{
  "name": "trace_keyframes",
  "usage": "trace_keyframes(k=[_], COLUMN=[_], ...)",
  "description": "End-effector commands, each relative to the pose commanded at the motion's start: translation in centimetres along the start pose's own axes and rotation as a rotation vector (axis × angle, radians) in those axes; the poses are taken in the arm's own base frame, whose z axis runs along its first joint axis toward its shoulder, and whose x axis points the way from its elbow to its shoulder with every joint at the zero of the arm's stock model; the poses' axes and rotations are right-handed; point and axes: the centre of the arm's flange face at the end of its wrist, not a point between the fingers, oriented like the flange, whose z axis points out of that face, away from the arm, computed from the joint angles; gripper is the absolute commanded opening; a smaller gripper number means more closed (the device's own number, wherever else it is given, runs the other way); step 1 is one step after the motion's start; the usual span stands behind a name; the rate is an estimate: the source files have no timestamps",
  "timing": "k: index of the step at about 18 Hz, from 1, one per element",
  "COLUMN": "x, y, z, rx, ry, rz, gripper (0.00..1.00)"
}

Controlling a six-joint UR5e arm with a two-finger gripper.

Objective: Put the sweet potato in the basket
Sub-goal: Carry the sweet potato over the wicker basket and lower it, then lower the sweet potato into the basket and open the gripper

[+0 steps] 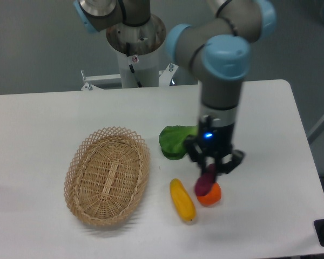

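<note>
So the pickup part looks done: the gripper [213,169] has its jaws clamped on the sweet potato [204,184], which hangs off the table right of centre in the frame, overlapping the orange [210,195] from this angle and just right of the yellow vegetable [182,200]. The bok choy [173,141] sits partly behind the arm. What's left is basically everything about delivery: the wicker basket [78,162] is well off in the lower left with nothing in it, so I'd guess the carry is about halfway, with the drop not yet made.
</note>
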Motion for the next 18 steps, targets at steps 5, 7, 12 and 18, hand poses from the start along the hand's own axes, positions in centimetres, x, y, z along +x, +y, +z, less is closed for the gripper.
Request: trace_keyframes(k=[5, 7, 12, 18], x=[9.3, 11.6, 15.7, 19.4], y=[0.0, 0.0, -0.2, -1.1], z=[4.1, 4.8, 5.9, 8.2], rx=[-0.115, -0.124, -0.143, -0.171], ry=[0.013, -0.006, 0.020, 0.054], rz=[0.084, 0.122, 0.174, 0.253], gripper=[0.24, 0.24, 0.24, 0.24])
